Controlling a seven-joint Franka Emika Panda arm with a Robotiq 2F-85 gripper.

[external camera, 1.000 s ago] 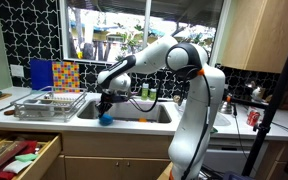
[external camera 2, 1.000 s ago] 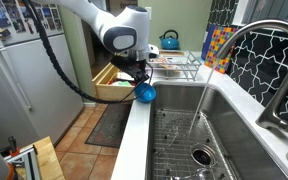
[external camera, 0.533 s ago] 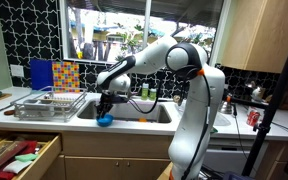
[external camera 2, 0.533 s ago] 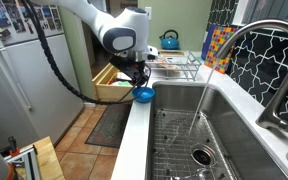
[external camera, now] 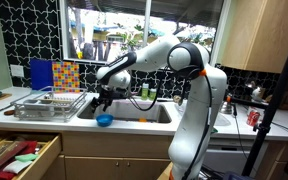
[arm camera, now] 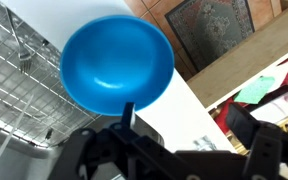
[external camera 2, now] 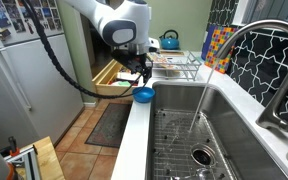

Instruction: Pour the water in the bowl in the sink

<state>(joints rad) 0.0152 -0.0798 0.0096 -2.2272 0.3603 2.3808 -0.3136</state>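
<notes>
The bright blue bowl (external camera: 104,120) (external camera 2: 143,95) sits upright on the counter strip at the front rim of the sink (external camera: 136,113) (external camera 2: 234,112). In the wrist view the bowl (arm camera: 117,62) fills the upper middle, its hollow facing the camera; whether water is in it I cannot tell. My gripper (external camera: 102,98) (external camera 2: 142,76) (arm camera: 189,120) hangs open just above the bowl, apart from it, with nothing between its fingers (arm camera: 130,114). A wire grid (external camera 2: 179,135) lines the bottom of the steel basin.
A wire dish rack (external camera: 49,103) (external camera 2: 180,64) stands on the counter beside the sink. The curved faucet (external camera 2: 252,55) arches over the basin. A wooden drawer (external camera: 19,155) (external camera 2: 108,78) stands open below the counter. A red can (external camera: 252,118) is on the far counter.
The gripper was shut on the bowl's rim; it has opened, let the bowl go and risen a little. The bowl stays on the counter by the sink.
</notes>
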